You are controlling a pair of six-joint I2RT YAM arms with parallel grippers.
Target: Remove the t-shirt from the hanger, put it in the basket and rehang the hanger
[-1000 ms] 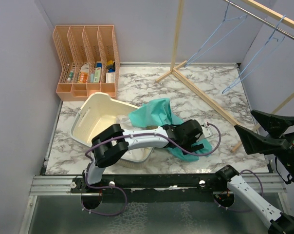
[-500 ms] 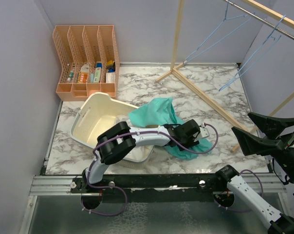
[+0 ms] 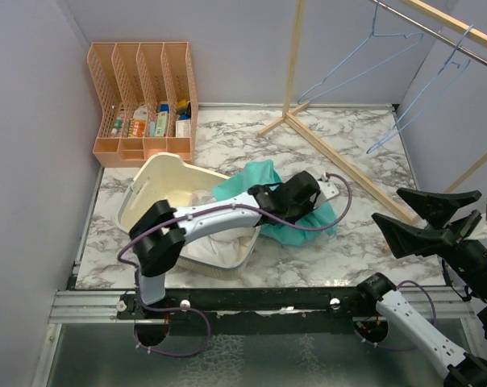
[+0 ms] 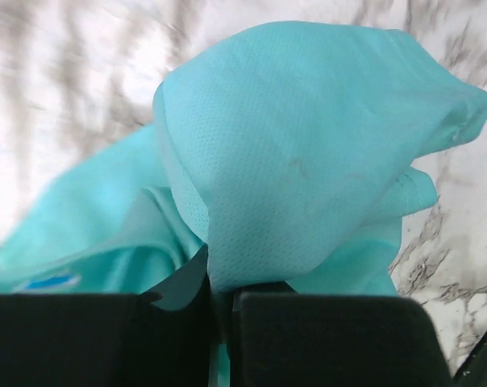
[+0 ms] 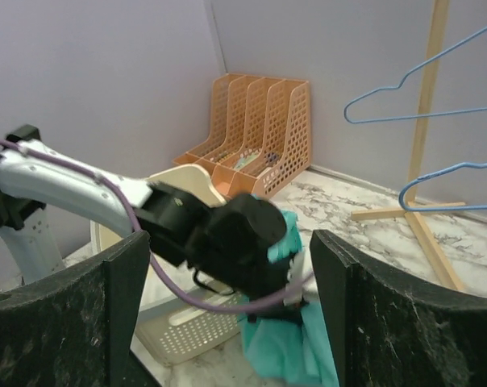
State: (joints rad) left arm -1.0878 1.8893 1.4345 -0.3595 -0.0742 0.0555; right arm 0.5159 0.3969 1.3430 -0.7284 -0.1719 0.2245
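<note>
The removal itself looks done: the blue hangers (image 3: 352,71) are seen bare on the rail (image 3: 413,18), and the t-shirt (image 3: 261,179) lies off them, crumpled on the worktop (image 3: 243,137) against the cream basket (image 3: 147,192). Little seems left beyond letting go — or laying it aside. The fabric is teal, fine-meshed, and bunched into a raised fold, which is pinched between the closed jaws of the left gripper (image 4: 219,302). The right gripper (image 3: 418,216) is held wide and empty, well apart.
</note>
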